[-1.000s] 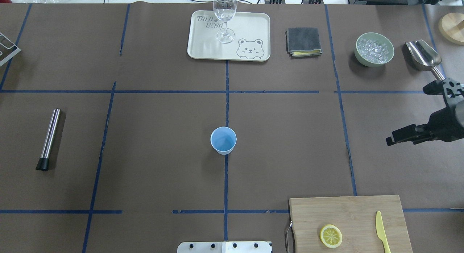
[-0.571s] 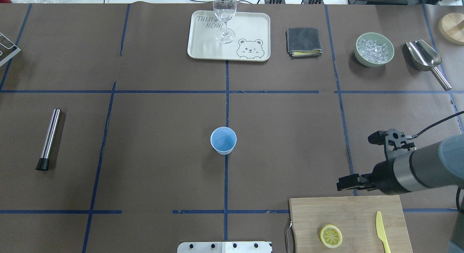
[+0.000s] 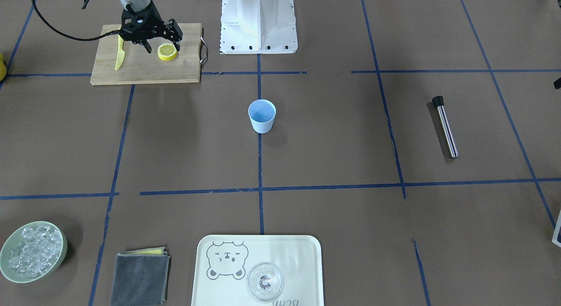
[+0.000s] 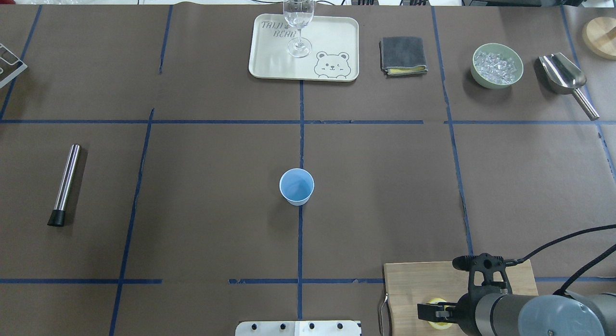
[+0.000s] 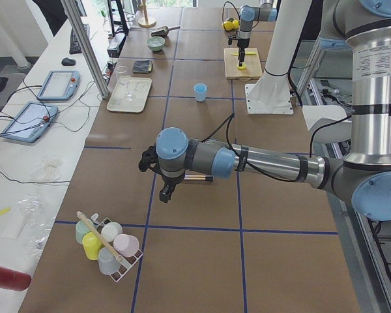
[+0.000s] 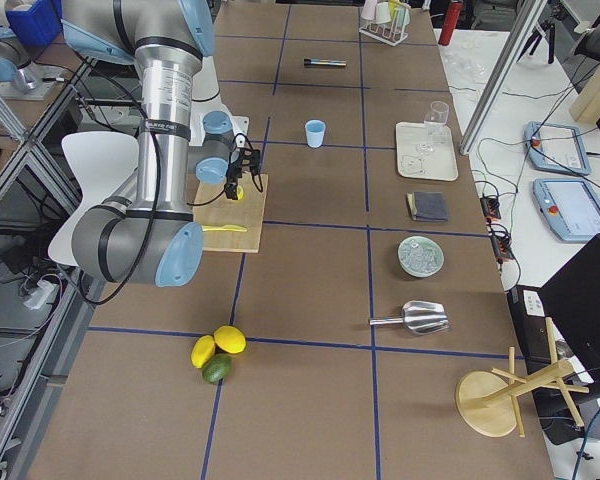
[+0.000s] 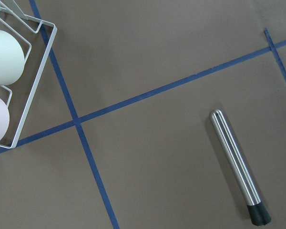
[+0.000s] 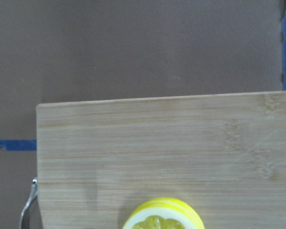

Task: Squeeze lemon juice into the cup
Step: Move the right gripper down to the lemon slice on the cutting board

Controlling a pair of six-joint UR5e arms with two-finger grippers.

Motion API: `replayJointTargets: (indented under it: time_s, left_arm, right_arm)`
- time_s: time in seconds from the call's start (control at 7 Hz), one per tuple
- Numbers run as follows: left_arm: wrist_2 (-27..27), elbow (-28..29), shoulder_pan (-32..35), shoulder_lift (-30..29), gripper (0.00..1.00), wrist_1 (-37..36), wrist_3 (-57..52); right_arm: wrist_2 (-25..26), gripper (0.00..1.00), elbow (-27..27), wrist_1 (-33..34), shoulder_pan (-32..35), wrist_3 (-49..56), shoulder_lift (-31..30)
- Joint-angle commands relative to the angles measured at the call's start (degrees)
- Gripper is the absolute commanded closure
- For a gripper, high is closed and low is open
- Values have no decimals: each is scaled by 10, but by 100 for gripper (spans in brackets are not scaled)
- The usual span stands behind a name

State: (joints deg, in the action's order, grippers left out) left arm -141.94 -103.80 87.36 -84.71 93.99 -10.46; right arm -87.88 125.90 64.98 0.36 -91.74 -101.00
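The lemon (image 3: 167, 51) lies cut face up on the wooden cutting board (image 3: 144, 69), beside the robot base. My right gripper (image 3: 163, 43) is open and hovers just above it, jaws spread to either side, not touching. In the overhead view the right gripper (image 4: 435, 313) covers most of the lemon (image 4: 437, 302). The right wrist view shows the lemon's top (image 8: 163, 219) at the bottom edge. The light-blue cup (image 4: 296, 186) stands upright at the table's centre, far from both grippers. My left gripper (image 5: 165, 191) hangs over the table's left end; I cannot tell if it is open.
A yellow knife (image 3: 119, 56) lies on the board next to the gripper. A steel muddler (image 4: 65, 184) lies at the left. At the far edge are a tray (image 4: 269, 61) with a glass (image 4: 298, 18), a grey cloth (image 4: 403, 55), an ice bowl (image 4: 497, 65) and a scoop (image 4: 563, 76).
My right arm has swung from the table's right edge back to the cutting board and now hangs over the lemon. The cup and lemon have not moved.
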Motion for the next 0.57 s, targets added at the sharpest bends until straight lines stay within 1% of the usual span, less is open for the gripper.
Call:
replayJointTargets:
  time_s: [0.0, 0.43]
  left_arm:
    - [0, -1, 0, 2, 0, 0, 0]
    - [0, 0, 0, 4, 0, 1, -1]
  right_arm:
    - [19, 0, 0, 8, -17, -15, 1]
    - [27, 5, -3, 17, -20, -18, 5]
